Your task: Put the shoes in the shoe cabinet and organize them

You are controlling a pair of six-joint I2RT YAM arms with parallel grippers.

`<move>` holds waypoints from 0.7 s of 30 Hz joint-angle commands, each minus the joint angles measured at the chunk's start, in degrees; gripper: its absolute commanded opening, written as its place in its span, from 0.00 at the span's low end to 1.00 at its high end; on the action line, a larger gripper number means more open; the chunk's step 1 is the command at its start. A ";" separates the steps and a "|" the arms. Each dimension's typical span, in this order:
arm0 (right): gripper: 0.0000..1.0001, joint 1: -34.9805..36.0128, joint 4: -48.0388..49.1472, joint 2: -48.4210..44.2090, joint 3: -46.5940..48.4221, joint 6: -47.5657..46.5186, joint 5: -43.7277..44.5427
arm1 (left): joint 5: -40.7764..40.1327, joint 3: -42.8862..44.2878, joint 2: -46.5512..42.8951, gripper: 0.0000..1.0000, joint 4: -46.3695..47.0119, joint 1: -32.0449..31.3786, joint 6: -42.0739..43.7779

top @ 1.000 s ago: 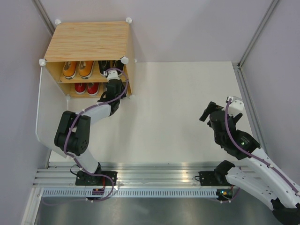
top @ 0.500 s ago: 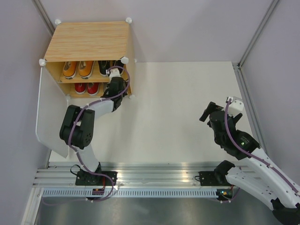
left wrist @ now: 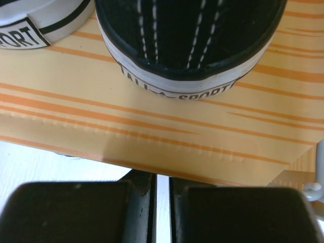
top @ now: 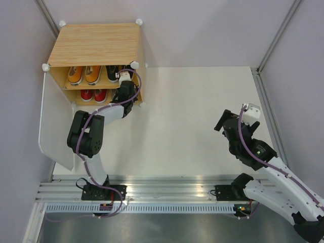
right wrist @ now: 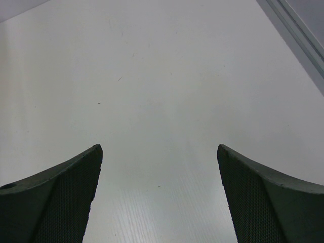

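Observation:
The shoe cabinet (top: 96, 43) stands at the back left with its white door (top: 50, 126) swung open. On its inner shelf (left wrist: 152, 126) sit two orange shoes (top: 83, 75) and two black shoes (top: 112, 72). Two red shoes (top: 93, 94) lie below the shelf. My left gripper (top: 123, 81) is at the shelf's right front edge. In the left wrist view it (left wrist: 162, 202) is shut with nothing between its fingers, just in front of a black shoe's heel (left wrist: 187, 35); a second black heel (left wrist: 40, 20) shows on the left. My right gripper (right wrist: 159, 162) hangs open over bare table.
The cabinet's open door stands left of my left arm. A metal rail (top: 152, 185) runs along the near edge. Grey walls close in the table (top: 202, 111) on the left, back and right, where a frame post (top: 268, 96) runs.
My left gripper has shut and moved up closer to the shelf's front edge, its elbow folding in. The right arm has shifted only slightly.

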 commanded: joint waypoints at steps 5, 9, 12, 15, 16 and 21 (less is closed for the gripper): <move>0.98 -0.18 1.87 0.54 1.18 -0.22 2.06 | -0.97 2.58 0.60 0.18 3.01 0.89 0.91; 0.98 -0.18 1.79 0.63 1.27 -0.48 1.71 | -0.09 0.56 -2.56 0.39 -0.24 0.80 -2.33; 0.98 -0.18 2.05 0.11 0.48 -0.31 1.71 | -1.40 -1.55 -5.90 0.51 -3.24 0.80 -4.36; 0.98 -0.10 2.14 -0.42 -0.40 0.48 1.18 | -2.98 -3.14 -8.36 0.61 -5.43 0.89 -4.54; 0.98 -0.18 2.22 -0.34 -0.75 0.48 0.57 | -3.16 -3.14 -8.72 0.63 -6.57 0.89 -4.54; 0.98 -0.18 3.37 -0.77 -0.76 -0.13 -0.40 | -3.68 -3.84 -11.88 0.59 -12.09 1.06 -7.43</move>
